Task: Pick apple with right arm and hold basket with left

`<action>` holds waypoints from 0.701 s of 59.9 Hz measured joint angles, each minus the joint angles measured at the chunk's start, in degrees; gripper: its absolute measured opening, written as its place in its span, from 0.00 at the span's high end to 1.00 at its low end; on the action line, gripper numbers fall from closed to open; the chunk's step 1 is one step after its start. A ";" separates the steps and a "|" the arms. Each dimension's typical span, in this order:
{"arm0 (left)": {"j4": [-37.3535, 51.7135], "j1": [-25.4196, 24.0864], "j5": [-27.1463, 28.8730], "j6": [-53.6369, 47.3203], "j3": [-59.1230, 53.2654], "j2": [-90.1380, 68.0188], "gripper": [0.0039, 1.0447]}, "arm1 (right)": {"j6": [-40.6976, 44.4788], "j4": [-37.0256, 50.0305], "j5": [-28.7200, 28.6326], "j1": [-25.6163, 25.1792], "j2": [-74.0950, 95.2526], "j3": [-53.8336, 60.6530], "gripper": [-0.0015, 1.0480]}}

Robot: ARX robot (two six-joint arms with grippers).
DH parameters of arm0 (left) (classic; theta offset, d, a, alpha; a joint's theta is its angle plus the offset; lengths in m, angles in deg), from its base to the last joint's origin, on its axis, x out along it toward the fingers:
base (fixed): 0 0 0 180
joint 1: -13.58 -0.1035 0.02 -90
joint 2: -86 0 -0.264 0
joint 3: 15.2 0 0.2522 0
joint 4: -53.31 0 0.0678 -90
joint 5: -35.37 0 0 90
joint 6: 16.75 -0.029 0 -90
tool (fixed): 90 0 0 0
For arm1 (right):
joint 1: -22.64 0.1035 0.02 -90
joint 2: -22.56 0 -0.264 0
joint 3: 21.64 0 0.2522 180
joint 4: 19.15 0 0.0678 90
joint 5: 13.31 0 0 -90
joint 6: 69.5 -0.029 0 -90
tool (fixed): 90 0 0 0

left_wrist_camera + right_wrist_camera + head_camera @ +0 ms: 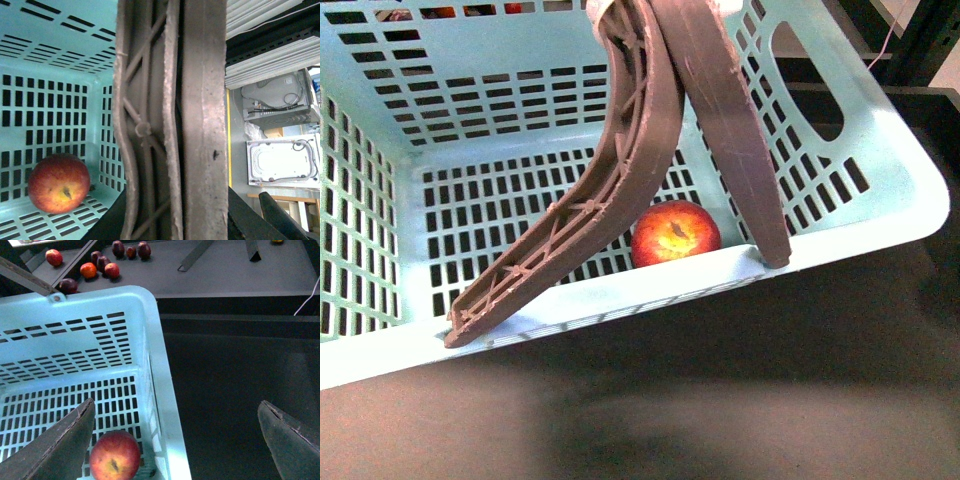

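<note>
Apple (675, 232) down in the basket (910, 190), on the slotted floor at about 5 o'clock, tucked right up by the near wall, and from the front its lower edge is hidden behind the rim. Shiny red skin, yellow-orange patch and stem dimple facing up. Both brown ribbed handles (620, 170) stand raised and come together up at 12 o'clock over the basket, and the apple shows in the gap between their lower ends. My left pincer (175, 200) is clamped on that pair of handles: they run side by side straight through between my fingers (112, 225), filling the gap completely. My right pincer (175, 405) is spread wide and empty, straddling the basket's wall from above. One finger (55, 445) is over the inside, well clear of the apple, the other over the dark tabletop (225, 380) outside. Past the basket, on a grey surface (220, 270), sits a cluster of dark red fruits (102, 262), well apart from both my pincers
</note>
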 joint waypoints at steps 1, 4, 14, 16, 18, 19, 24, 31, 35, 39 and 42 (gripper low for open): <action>0.00 0.00 -0.02 0.02 0.00 0.00 0.75 | -0.02 0.00 0.04 0.00 0.00 0.00 0.08; 0.00 -0.02 -0.04 0.07 0.00 0.00 0.75 | 0.00 0.00 0.02 0.00 0.00 0.00 0.08; 0.00 -0.09 -0.04 0.04 0.00 0.00 0.75 | 5.25 16.04 11.61 0.31 0.22 6.08 0.23; 0.00 -0.09 -0.09 0.04 0.00 0.00 0.75 | 6.91 22.08 12.81 -0.87 -0.96 9.64 0.31; 0.00 -0.09 -0.07 0.04 0.00 0.00 0.75 | 7.69 24.37 12.63 -2.10 -2.47 11.93 0.37; 0.00 -0.09 -0.02 0.04 0.00 0.00 0.75 | 8.07 24.83 12.31 -2.64 -3.37 12.90 0.41; 0.00 -0.11 0.09 0.02 0.00 0.00 0.75 | 8.74 25.31 10.45 -4.26 -6.38 15.85 0.52; 0.00 -0.09 0.09 -0.04 0.00 0.00 0.75 | 9.38 25.18 7.91 -6.78 -10.16 19.87 0.71; 0.00 -0.11 0.09 -0.02 0.00 0.00 0.75 | 9.62 24.74 6.69 -8.13 -12.41 21.75 0.82; 0.00 -0.11 0.09 0.00 0.00 0.00 0.75 | 9.68 24.30 5.75 -9.14 -14.32 23.12 0.91; 0.02 -0.11 0.09 -0.04 0.00 0.00 0.75 | 9.99 23.80 4.87 -9.94 -15.93 24.15 0.98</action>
